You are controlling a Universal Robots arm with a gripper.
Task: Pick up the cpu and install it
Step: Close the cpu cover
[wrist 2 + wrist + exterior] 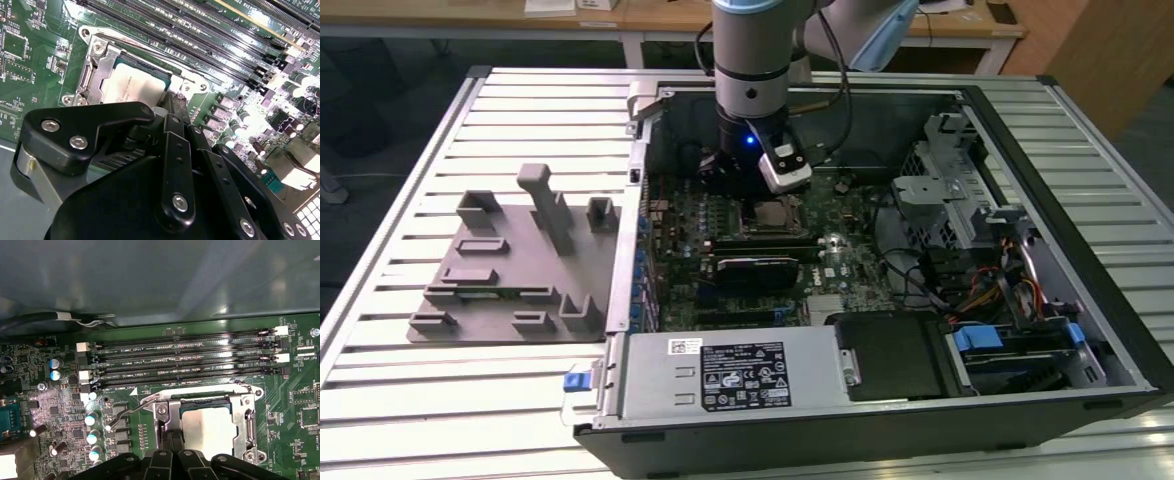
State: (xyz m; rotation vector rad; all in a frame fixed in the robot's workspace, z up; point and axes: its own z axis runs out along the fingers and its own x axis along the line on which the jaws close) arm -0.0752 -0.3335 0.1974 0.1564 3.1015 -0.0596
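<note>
Tool (173,439) hangs low inside the open case (854,445), tips pressed together with nothing between them, right at the edge of the cpu (207,432); I cannot tell whether they touch it. I see the cpu lying flat in its socket frame (248,425) on the motherboard (295,405), with memory slots (185,360) just beside it and the lever (125,416) angled out. Grey fixture (507,270) stands on the surface (400,180), off to the exterior view's left of the case.
</note>
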